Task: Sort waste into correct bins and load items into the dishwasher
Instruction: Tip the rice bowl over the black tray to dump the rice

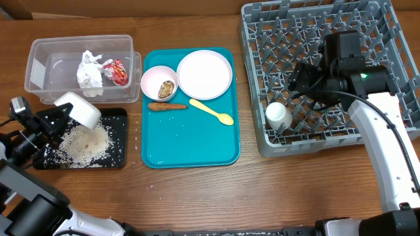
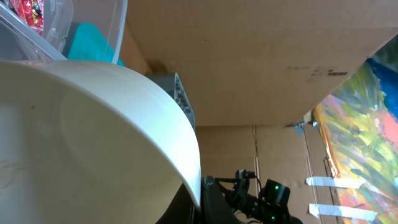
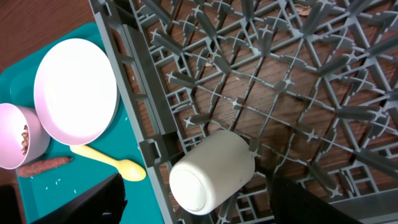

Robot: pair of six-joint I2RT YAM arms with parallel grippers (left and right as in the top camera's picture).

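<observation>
My left gripper is shut on the rim of a pale bowl, held tipped over the black tray, where loose rice lies. In the left wrist view the bowl fills the left side, one finger against its rim. The clear tub holds crumpled white paper and the red wrapper. A white cup lies on its side in the grey dish rack. My right gripper hangs open above the cup, not touching it.
The teal tray carries the plate, a second bowl with a brown lump, the food stick and the yellow spoon. Cardboard walls stand behind the table.
</observation>
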